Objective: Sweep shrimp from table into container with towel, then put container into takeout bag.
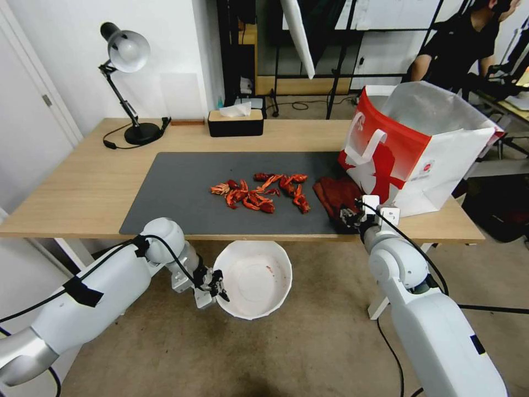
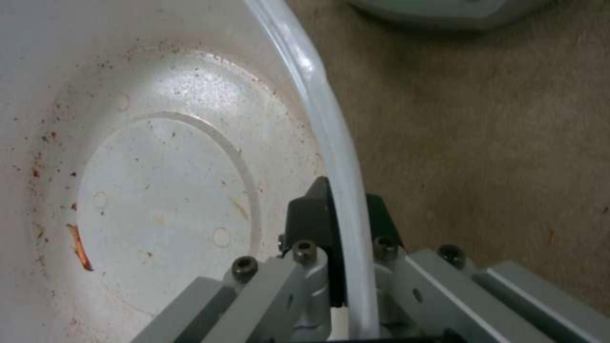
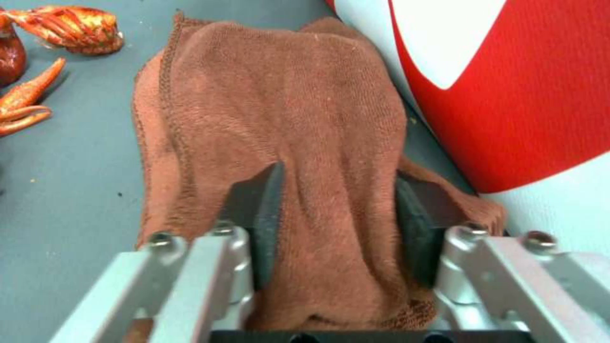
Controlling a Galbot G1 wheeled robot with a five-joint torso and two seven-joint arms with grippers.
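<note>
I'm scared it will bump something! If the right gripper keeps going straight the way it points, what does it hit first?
The right gripper already straddles the towel, so it would push further onto that. Beyond it, probably the takeout bag close alongside, though depth is unclear.

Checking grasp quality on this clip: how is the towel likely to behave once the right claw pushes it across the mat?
The towel lies in soft folds, so it will probably bunch and drag, not push flat. With the right claw straddling only a ridge, its free edges may trail. Its terry pile looks grippy, so slipping from the pads seems unlikely.
</note>
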